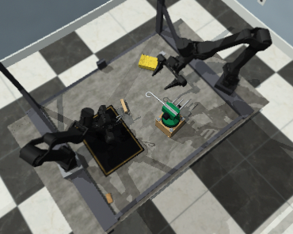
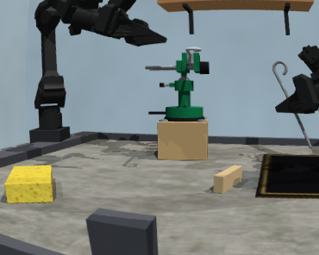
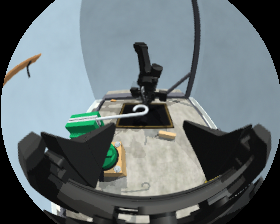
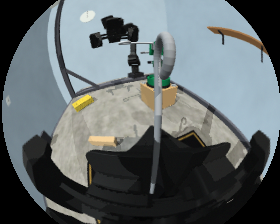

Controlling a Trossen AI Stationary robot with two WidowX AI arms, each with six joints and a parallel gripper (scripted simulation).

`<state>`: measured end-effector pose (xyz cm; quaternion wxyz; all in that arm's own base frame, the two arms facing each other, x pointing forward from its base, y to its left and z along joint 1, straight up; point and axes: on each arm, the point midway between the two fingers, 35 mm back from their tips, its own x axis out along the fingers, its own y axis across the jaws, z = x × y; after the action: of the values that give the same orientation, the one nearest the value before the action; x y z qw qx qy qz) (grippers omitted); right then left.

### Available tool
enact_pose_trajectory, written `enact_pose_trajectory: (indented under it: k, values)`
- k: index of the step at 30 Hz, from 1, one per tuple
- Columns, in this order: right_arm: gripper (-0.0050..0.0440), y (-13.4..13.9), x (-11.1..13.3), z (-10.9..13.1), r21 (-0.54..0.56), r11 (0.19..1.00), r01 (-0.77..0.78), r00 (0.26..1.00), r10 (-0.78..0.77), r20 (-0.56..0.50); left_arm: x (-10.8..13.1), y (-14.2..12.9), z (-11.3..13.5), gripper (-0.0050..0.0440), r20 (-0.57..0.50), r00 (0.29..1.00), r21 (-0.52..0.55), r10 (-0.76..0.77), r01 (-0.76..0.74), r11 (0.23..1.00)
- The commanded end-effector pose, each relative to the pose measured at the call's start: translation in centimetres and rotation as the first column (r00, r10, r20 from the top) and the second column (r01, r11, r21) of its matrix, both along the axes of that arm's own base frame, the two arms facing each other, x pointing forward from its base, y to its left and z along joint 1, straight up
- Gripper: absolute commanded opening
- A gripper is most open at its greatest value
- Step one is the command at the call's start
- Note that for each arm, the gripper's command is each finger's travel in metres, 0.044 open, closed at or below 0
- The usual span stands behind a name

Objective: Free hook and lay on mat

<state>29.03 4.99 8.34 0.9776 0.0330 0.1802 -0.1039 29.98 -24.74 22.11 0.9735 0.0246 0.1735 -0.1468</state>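
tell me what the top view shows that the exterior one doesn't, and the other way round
Only the top view: the checkered floor and a small orange block near the table's edge.

Only the exterior view: a wooden shelf on two brackets.

Both: the sponge, vise on its block, clamped hook, stick, mat, left claw, and right claw holding the loose hook.
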Motion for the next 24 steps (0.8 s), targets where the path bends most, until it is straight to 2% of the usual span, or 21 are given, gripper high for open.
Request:
enact_pose_trajectory:
  k: [1,12,24]
  values:
    - [0.0,0.1,-0.5,0.2,0.01,1.0,0.002,1.0,-0.002,0.004,0.0,0.1,1.1,0.044,0.021,1.0,-0.02,0.003,-0.002,1.0]
    - [0.0,-0.1,-2.6,-1.1,0.001,1.0,0.005,0.999,-0.005,-0.043,0.0,0.1,1.1,0.044,0.021,1.0,-0.02,0.003,-0.002,1.0]
    - [0.0,-0.2,-3.3,-1.6,-0.003,1.0,0.006,0.998,-0.006,-0.059,0.0,0.1,1.1,0.044,0.021,1.0,-0.02,0.003,-0.002,1.0]
